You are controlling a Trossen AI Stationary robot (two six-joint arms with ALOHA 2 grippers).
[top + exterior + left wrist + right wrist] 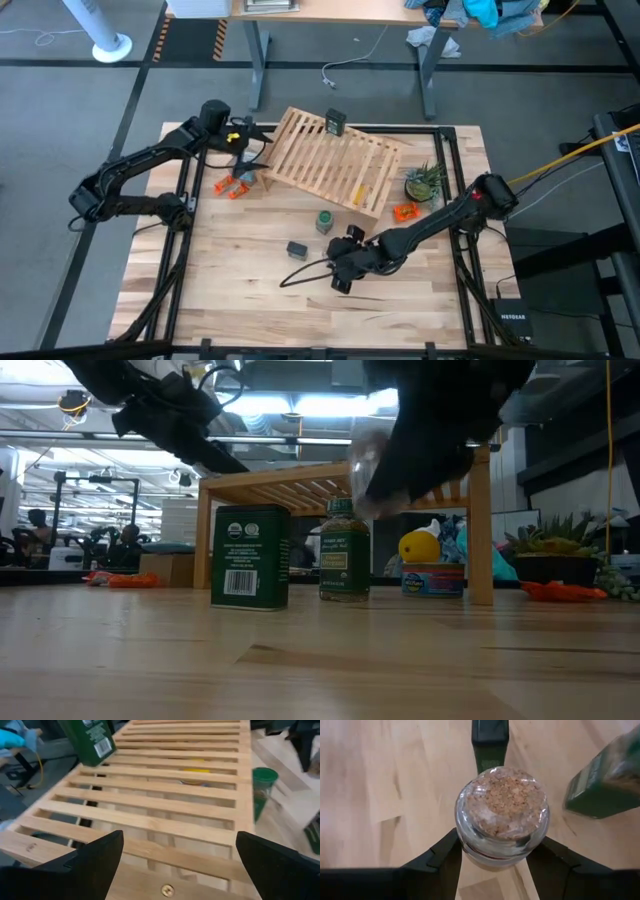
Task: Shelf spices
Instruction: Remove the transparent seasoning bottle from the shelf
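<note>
Cork-stoppered and made of clear glass, the tiny round jar sits clamped between the two dark fingers of the right gripper, seen cork-end on with the pale wooden tabletop below it; the jaws press its sides, which leaves the cork and base free for setting it down. In the high view that right gripper is over the near middle of the table, well short of the large light-wood slatted shelf, so setting the jar down on the tabletop looks like the step in hand. Two spices wait on the tabletop between gripper and shelf: a dark squarish tin with a pale label and a round green jar with a green cap, both upright in the low view, easy to take from the sides. Another dark squarish tin already stands on the shelf's far edge. Off at the shelf's left end, the left gripper waits with its fingers spread wide and nothing between them, out of the right arm's way
</note>
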